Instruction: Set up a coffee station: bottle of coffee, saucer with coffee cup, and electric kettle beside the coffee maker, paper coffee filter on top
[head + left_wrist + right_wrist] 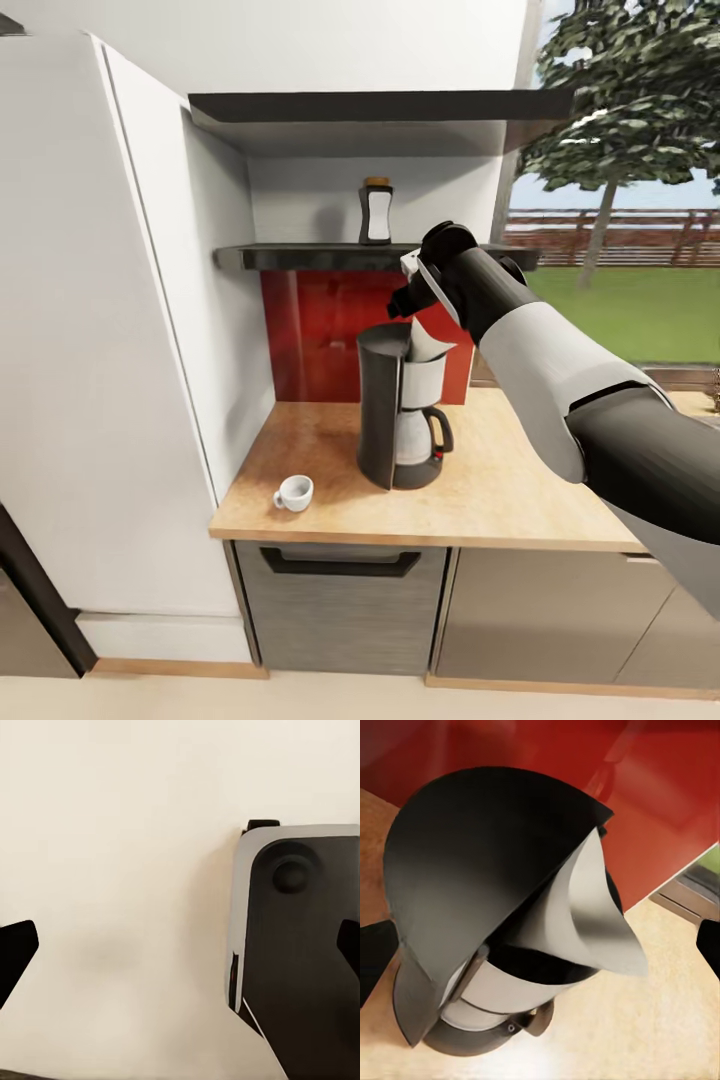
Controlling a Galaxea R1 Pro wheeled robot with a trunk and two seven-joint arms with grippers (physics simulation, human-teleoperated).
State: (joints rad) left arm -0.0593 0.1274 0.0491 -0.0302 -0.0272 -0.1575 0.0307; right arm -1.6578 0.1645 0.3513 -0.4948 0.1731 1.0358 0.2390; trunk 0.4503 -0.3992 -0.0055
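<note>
Black-and-silver tall coffee maker [398,410] at centre frame, on the beige wood-look countertop [500,480].
Right gripper [412,298] hangs just above it, jaws spread; a white paper filter [585,919] rests on top; left gripper's jaws spread too.

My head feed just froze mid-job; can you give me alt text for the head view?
The right arm's hand hovers over the tall black drip coffee maker on the beige wood-look countertop, a pale paper filter leaning at the machine's top. A small white cup sits near the counter's front edge; a dark white-labelled bottle stands on the black shelf.
</note>
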